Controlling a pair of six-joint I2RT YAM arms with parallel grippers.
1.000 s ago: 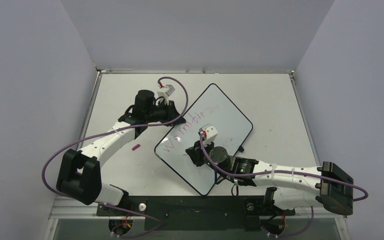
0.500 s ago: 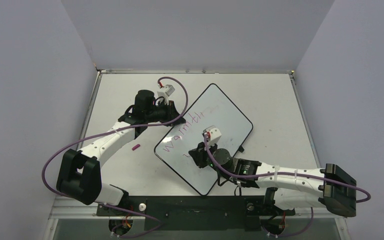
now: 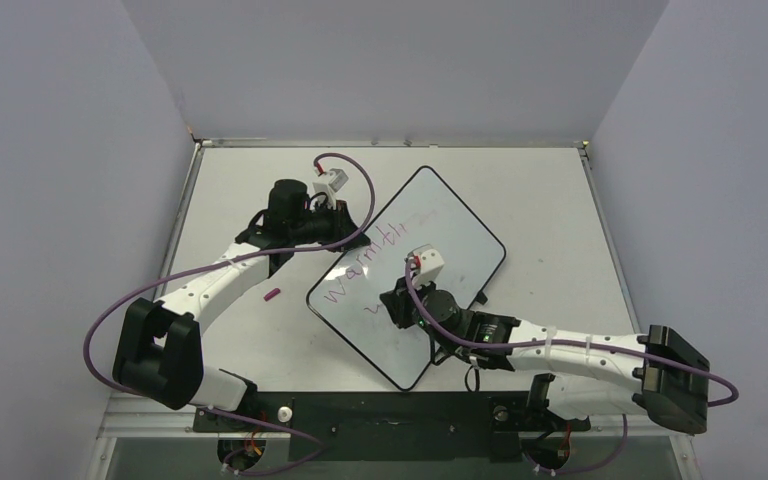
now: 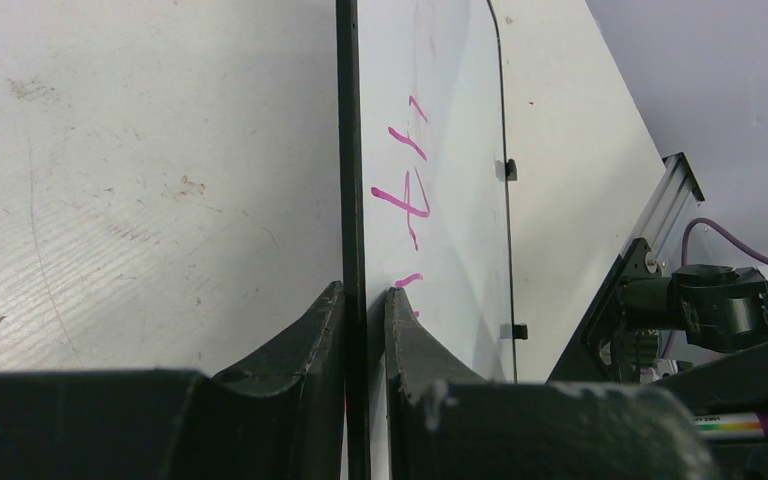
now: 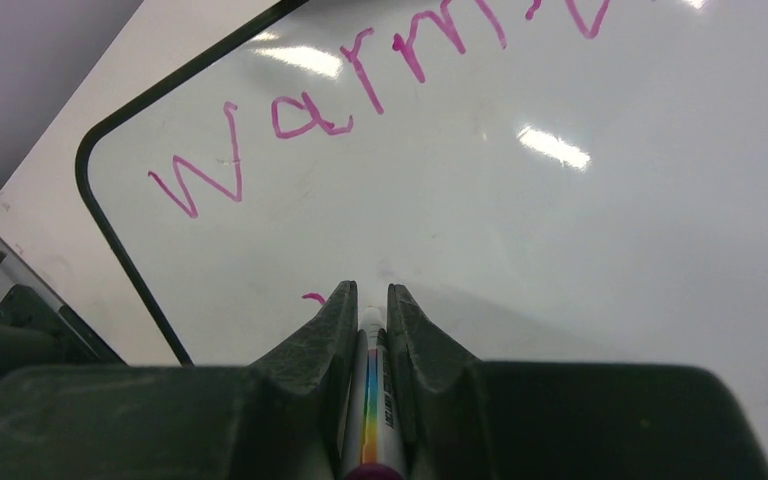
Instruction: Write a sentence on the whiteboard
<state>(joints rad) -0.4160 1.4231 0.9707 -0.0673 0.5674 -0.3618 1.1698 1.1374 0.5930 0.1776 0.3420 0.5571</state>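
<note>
The whiteboard [image 3: 452,232] lies at an angle on the table, black-rimmed. The sentence [image 3: 365,258] is one pink line that reads "Warmth" [image 5: 300,115]; a short pink stroke [image 5: 312,298] starts a second line below it. My left gripper [image 3: 352,232] is shut on the board's left rim [image 4: 348,150], one finger on each side [image 4: 363,292]. Over the board's near half, my right gripper [image 3: 398,303] is shut on a white marker with a rainbow stripe [image 5: 373,400]. The marker's end sits between the fingertips [image 5: 368,290], right at the board's surface.
A small pink marker cap [image 3: 273,294] lies on the tabletop left of the board. Small black clips [image 4: 505,170] sit on the board's right rim. Grey walls close in the table on three sides, and a metal rail [image 3: 390,143] runs along the far edge.
My right gripper has shifted a little over the board's near half with the marker. The left arm and the board have not moved.
</note>
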